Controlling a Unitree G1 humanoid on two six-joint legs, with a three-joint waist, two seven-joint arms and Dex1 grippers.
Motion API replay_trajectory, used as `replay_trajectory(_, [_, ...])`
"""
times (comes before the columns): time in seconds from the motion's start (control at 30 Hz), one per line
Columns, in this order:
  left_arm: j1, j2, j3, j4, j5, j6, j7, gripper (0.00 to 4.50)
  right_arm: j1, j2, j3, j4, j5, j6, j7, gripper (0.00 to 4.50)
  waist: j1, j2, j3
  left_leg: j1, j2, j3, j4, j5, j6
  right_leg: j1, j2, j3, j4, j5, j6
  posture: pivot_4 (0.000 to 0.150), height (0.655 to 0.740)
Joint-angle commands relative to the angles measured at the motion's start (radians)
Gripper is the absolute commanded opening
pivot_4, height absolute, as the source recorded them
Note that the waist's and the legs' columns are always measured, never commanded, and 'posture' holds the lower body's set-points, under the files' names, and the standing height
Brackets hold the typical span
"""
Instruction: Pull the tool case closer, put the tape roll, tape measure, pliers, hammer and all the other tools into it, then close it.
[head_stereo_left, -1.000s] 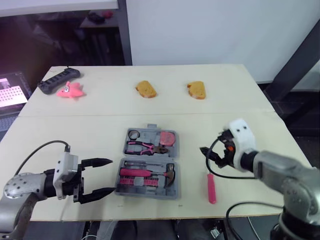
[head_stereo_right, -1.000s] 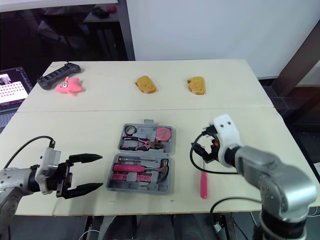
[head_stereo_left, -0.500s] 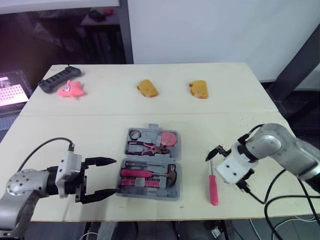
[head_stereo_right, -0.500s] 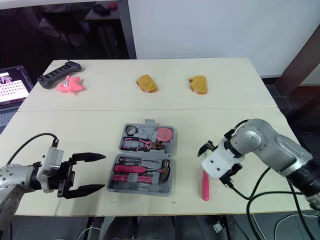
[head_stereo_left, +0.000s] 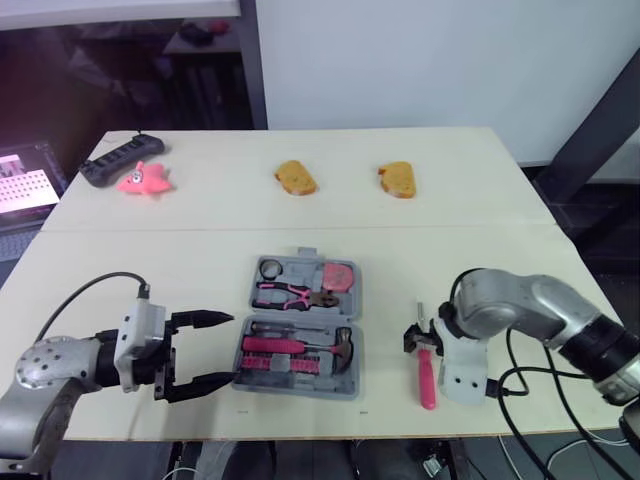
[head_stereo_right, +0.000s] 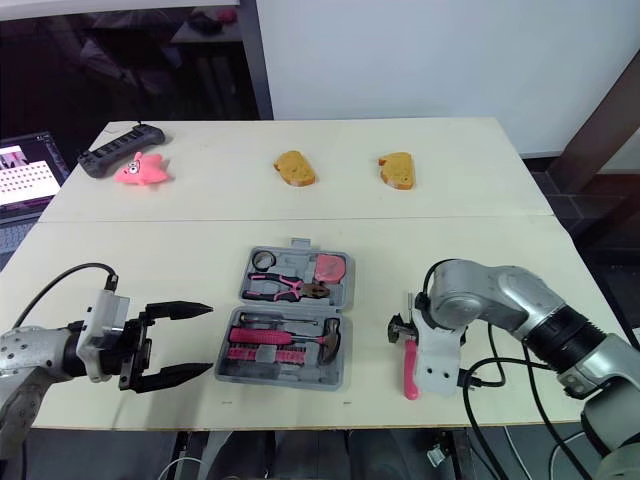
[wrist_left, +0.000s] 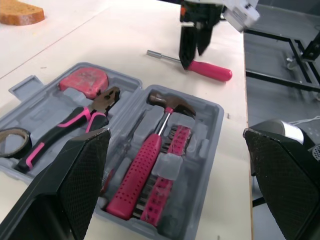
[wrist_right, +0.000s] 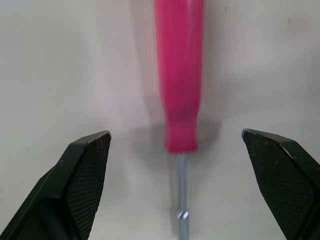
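— Tool case (head_stereo_left: 298, 316): where is it, and what does it hold?
— It lies open near the front edge of the table (head_stereo_left: 180, 240), between my arms. The hammer (wrist_left: 147, 160), pliers (wrist_left: 80, 125), tape measure (wrist_left: 82, 79) and tape roll (wrist_left: 15, 134) lie in their moulded beds. My left gripper (head_stereo_left: 230, 348) hangs spread and empty just beside its left wall.
— And the right one?
— My right gripper (wrist_right: 176, 135) is wide open, holding nothing, and points down over the pink screwdriver (head_stereo_left: 427, 380), which lies on the table just right of the case. My fingers (wrist_right: 85, 175) straddle the handle's end, where the steel shaft (wrist_right: 181, 190) begins.
— How do you take it well?
— I judge I should shift along the handle toward its middle, descend until the fingers flank it, then close squarely. A pinch near the thin shaft would likely let it swing or slip.
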Motion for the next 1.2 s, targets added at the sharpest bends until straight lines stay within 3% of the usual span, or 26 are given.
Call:
replay_trajectory(0.03, [0.015, 0.001, 0.027, -0.034, -0.01, -0.005, 0.011, 4.5, 0.017, 0.011, 0.014, -0.027, -0.025, 0.023, 0.034, 4.21, 0.001, 0.0, 0.0, 0.0, 0.0, 0.0, 0.0, 0.0, 0.0, 0.001, 0.0, 0.0, 0.0, 0.0, 0.0, 0.15, 0.74])
replay_trajectory(0.1, [0.02, 0.0, 0.025, -0.038, -0.008, -0.007, 0.018, 4.5, 0.018, 0.018, 0.016, -0.015, -0.035, 0.02, 0.033, 3.6, 0.001, 0.0, 0.0, 0.0, 0.0, 0.0, 0.002, 0.0, 0.0, 0.002, 0.0, 0.0, 0.0, 0.0, 0.0, 0.15, 0.74])
replay_trajectory(0.3, [0.025, -0.002, 0.023, -0.042, -0.011, -0.004, 0.034, 4.5, -0.006, 0.054, 0.022, 0.045, -0.057, 0.013, 0.02, 0.52, 0.001, 0.0, 0.0, 0.0, 0.0, -0.001, 0.008, -0.001, 0.002, 0.005, 0.0, -0.001, 0.0, 0.0, -0.001, 0.15, 0.74])
replay_trajectory(0.47, [0.021, -0.005, 0.014, -0.033, -0.005, -0.01, 0.033, 4.5, -0.038, 0.083, 0.008, 0.061, -0.056, 0.007, 0.002, 0.5, -0.002, -0.001, 0.0, 0.001, 0.0, -0.002, 0.008, -0.001, 0.002, 0.006, 0.001, -0.001, 0.0, 0.0, -0.001, 0.15, 0.74])
replay_trajectory(0.63, [-0.001, -0.011, 0.005, -0.016, -0.002, -0.011, 0.032, 4.5, -0.076, 0.064, -0.047, 0.046, 0.034, 0.047, 0.007, 0.5, 0.001, 0.001, 0.0, 0.001, 0.0, -0.002, 0.008, -0.001, 0.002, 0.006, 0.0, -0.001, 0.001, 0.0, -0.001, 0.15, 0.74])
replay_trajectory(0.73, [-0.018, -0.016, -0.001, 0.002, 0.001, -0.016, 0.032, 4.5, -0.07, 0.027, -0.122, -0.012, 0.165, 0.182, 0.052, 0.5, 0.002, 0.001, 0.001, 0.001, 0.0, -0.002, 0.008, -0.001, 0.002, 0.006, 0.0, -0.001, 0.001, 0.0, -0.001, 0.15, 0.74])
replay_trajectory(0.8, [-0.029, -0.023, -0.007, 0.012, 0.004, -0.019, 0.032, 4.5, -0.021, -0.002, -0.205, -0.123, 0.301, 0.444, 0.112, 0.5, 0.006, 0.001, 0.001, 0.0, 0.0, -0.002, 0.008, -0.001, 0.002, 0.006, 0.0, -0.001, 0.001, 0.0, -0.001, 0.15, 0.74])
replay_trajectory(0.87, [-0.039, -0.03, -0.015, 0.02, 0.007, -0.02, 0.035, 4.5, 0.045, 0.013, -0.289, -0.275, 0.42, 0.884, 0.142, 0.5, 0.009, 0.001, 0.001, 0.0, 0.0, -0.003, 0.009, -0.001, 0.002, 0.006, 0.0, -0.002, 0.001, 0.001, 0.0, 0.15, 0.74])
replay_trajectory(0.93, [-0.041, -0.035, -0.019, 0.024, 0.008, -0.023, 0.033, 4.5, 0.065, 0.042, -0.328, -0.344, 0.46, 1.098, 0.124, 0.5, 0.01, 0.001, 0.001, 0.0, 0.0, -0.004, 0.009, -0.002, 0.003, 0.006, 0.001, -0.003, 0.001, 0.001, 0.0, 0.15, 0.74])
replay_trajectory(1.03, [-0.051, -0.046, -0.036, 0.033, 0.014, -0.023, 0.025, 4.5, 0.009, 0.073, -0.32, -0.386, 0.481, 1.742, 0.082, 0.5, 0.009, 0.003, 0.001, 0.0, 0.0, -0.004, 0.009, -0.001, 0.003, 0.006, 0.001, -0.003, 0.001, 0.001, 0.0, 0.15, 0.74])
replay_trajectory(1.2, [-0.067, -0.061, -0.049, 0.065, 0.027, -0.043, 0.016, 4.5, -0.08, 0.134, -0.326, -0.374, 0.599, 2.36, -0.066, 0.5, 0.016, 0.002, 0.001, -0.001, 0.0, -0.004, 0.009, -0.001, 0.002, 0.004, 0.001, -0.003, 0.001, 0.001, -0.001, 0.15, 0.74])
